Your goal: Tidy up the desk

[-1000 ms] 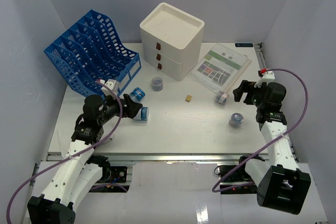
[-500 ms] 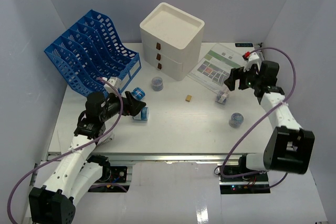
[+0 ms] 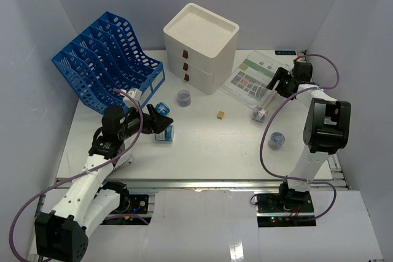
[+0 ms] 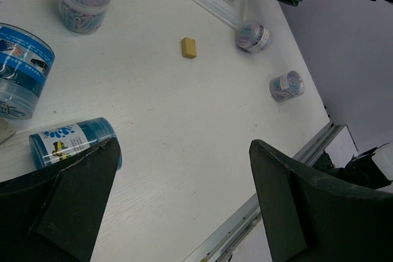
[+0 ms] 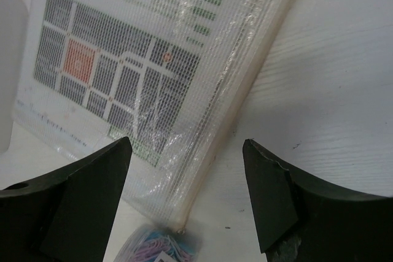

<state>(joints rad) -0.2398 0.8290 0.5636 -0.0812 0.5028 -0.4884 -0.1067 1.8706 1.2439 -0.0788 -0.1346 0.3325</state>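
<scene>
Top external view: sorting looks barely started. Loose items are scattered across the tabletop [image 3: 215, 151], which fills the middle of the frame.

- Left fingers [image 4: 73, 204]: spread wide, holding nothing. They hang over the lying blue canister [image 4: 70, 142] at lower left of the left wrist view. One finger overlaps it in that view; contact cannot be told.
- Right fingers [image 5: 67, 204]: also wide and empty, over the long edge of the mesh document pouch [image 5: 153, 72], upper right in the top view.

Likely step: approach for two first picks, the canister on the left and the pouch on the right.

Next move, your call:
- Shift the left fingers down and toward frame left so the canister sits between them, then close.
- The pouch lies flat, so you would need to get under its thin edge.

In the way:
- An upright blue canister [image 4: 21, 69] stands near the lying one.
- A paper-clip tub [image 5: 163, 246] sits at the pouch's corner.

Elsewhere: a tan block [image 3: 220, 115] at centre, a blue file rack [image 3: 107, 59] at upper left, and a white drawer box [image 3: 199, 47] at top centre.
</scene>
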